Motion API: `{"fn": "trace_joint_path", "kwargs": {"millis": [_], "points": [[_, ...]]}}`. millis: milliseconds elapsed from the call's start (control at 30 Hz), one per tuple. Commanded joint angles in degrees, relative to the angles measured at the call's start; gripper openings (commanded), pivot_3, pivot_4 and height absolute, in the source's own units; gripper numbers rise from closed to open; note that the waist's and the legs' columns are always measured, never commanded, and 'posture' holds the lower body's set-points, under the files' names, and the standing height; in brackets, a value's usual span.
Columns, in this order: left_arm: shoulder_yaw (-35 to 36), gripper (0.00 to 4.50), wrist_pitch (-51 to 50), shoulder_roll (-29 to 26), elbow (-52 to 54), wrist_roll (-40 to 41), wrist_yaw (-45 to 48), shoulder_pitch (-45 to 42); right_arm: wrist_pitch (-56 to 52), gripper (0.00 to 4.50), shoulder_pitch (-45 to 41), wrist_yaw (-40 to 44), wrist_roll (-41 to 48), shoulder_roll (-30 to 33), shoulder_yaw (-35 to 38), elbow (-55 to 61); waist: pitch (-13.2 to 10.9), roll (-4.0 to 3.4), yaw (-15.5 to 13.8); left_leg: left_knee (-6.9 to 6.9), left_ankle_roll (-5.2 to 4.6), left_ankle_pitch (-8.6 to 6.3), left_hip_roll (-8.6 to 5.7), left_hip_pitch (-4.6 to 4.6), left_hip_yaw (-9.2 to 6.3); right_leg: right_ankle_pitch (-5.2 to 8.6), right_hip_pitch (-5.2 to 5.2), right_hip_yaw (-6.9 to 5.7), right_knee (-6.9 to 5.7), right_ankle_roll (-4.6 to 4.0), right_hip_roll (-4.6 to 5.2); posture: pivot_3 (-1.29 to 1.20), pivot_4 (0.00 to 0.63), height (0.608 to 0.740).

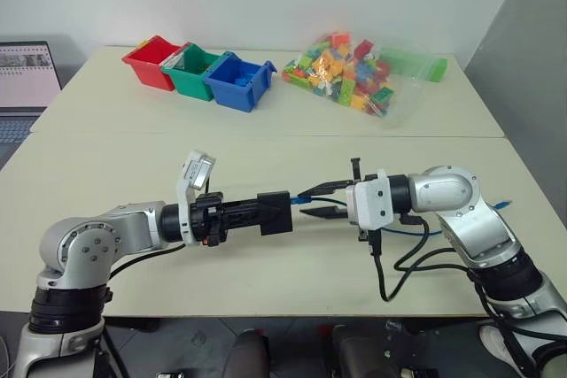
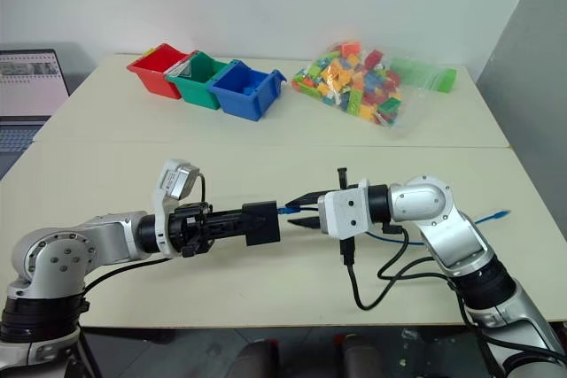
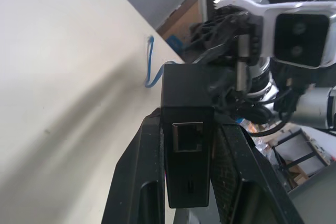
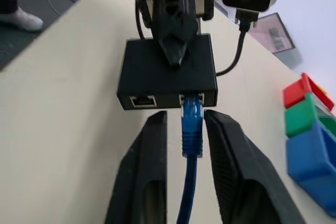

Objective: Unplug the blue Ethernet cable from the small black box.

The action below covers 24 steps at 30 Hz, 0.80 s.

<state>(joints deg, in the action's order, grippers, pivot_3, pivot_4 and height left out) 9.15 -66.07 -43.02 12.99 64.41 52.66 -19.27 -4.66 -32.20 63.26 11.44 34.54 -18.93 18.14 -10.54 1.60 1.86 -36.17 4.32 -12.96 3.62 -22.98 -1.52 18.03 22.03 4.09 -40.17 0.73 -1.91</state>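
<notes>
Both arms are rounded silver-grey shells with black joint bands. Each wrist carries a white camera block behind black two-finger grippers. Loose black cables hang below the right wrist.

Box (image 1: 275, 212) between left claw (image 1: 266, 214) and right claw (image 1: 312, 202); cable (image 4: 191, 129) plugged in, above table (image 1: 266, 157)

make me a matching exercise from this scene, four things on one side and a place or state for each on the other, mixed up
Things:
1. small black box
2. blue Ethernet cable
3. right tool
4. bag of bricks

Places or states:
A. plugged into a port
B. lying on the far table
C. clamped in the left tool
D. fingers apart, either side of the plug

Pairs: 1-C, 2-A, 3-D, 4-B
</notes>
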Motion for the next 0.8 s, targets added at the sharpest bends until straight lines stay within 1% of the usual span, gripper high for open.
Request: {"fn": "trace_joint_path", "kwargs": {"millis": [33, 133, 333, 433, 633, 800], "points": [[-1.61, 0.77, 3.40, -2.75, 1.07, -3.18, 5.99, 0.42, -17.27, 2.09, 0.58, 0.85, 13.60, 2.63, 5.20, 6.87, 0.00, 0.00, -0.02, 0.00, 0.00, 0.00, 0.00, 0.00, 0.01, 0.00, 0.00, 0.00, 0.00, 0.00, 0.00, 0.00, 0.150, 0.740], [-3.25, 0.77, 6.16, -4.29, 0.78, -6.02, 10.24, 0.53, -28.75, 2.18, 1.00, -1.97, 22.56, 2.01, 8.00, 7.92, 0.00, 0.00, 0.00, 0.00, 0.00, 0.00, -0.01, 0.00, 0.01, 0.00, 0.00, -0.01, 0.01, 0.00, 0.02, 0.00, 0.150, 0.740], [-3.75, 0.77, 9.62, -4.40, 0.36, -7.55, 15.37, 0.87, -41.98, 2.18, 2.63, -8.25, 32.59, -1.90, 10.78, 6.67, 0.00, 0.00, 0.05, 0.03, -0.01, -0.01, 0.00, -0.01, 0.04, 0.02, 0.05, 0.02, 0.03, 0.02, -0.01, 0.00, 0.150, 0.740], [-3.45, 0.77, 9.65, -4.15, -0.03, -7.28, 15.96, 1.01, -46.03, 2.18, 3.80, -11.38, 35.65, -4.71, 11.08, 6.08, 0.00, 0.00, 0.06, 0.05, -0.02, -0.01, 0.00, -0.05, 0.06, 0.16, 0.09, 0.03, 0.05, 0.25, -0.02, 0.00, 0.150, 0.740], [-2.91, 0.77, 10.30, -3.79, -0.23, -7.34, 16.74, 1.27, -51.31, 2.18, 5.10, -16.39, 41.18, -9.92, 12.30, 5.70, 0.00, -0.01, 0.08, 0.05, -0.02, -0.01, 0.00, -0.07, 0.05, 0.16, 0.11, 0.02, 0.05, 0.26, -0.02, 0.00, 0.150, 0.740], [-2.99, 0.77, 10.32, -3.82, -0.22, -7.56, 17.02, 1.12, -52.67, 2.18, 5.11, -19.06, 42.16, -11.79, 12.78, 5.08, 0.00, -0.01, 0.13, 0.06, -0.02, -0.01, 0.01, -0.07, 0.04, 0.17, 0.12, 0.02, 0.06, 0.27, -0.03, 0.00, 0.150, 0.740]]}}
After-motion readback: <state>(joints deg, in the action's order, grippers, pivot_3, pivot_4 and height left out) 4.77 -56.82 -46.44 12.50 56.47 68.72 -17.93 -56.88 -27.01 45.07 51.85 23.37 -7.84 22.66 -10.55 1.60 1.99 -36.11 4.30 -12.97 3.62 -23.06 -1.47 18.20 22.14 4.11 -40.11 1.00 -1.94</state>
